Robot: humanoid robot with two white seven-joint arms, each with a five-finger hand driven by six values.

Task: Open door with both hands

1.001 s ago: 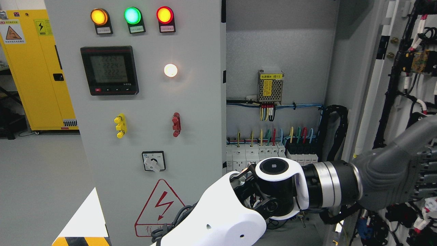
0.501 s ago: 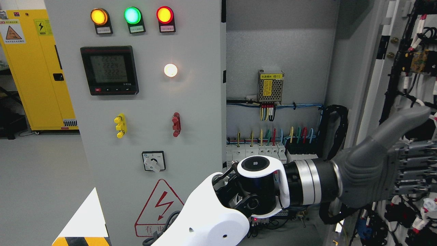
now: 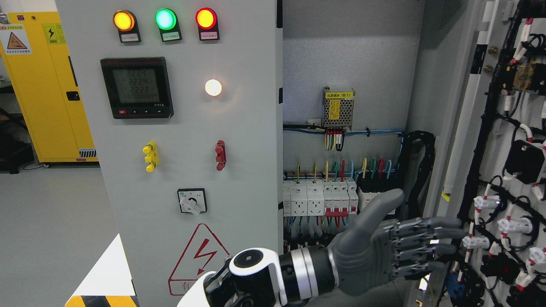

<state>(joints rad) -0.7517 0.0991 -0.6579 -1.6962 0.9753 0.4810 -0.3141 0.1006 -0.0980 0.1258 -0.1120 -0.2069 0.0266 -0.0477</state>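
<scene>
Left hand flat and loose, grasping nothing, fingers toward the right door, which looks swung wide; prob. push w/ palm on bare panel, clear of wiring.

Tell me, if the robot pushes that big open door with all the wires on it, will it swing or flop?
It would probably swing stiffly, since the open door looks like a rigid metal sheet. It likely feels heavy, loaded with wires and black parts. The left robot hand, fingers outstretched, is right beside it; the loose wires might snag.
</scene>
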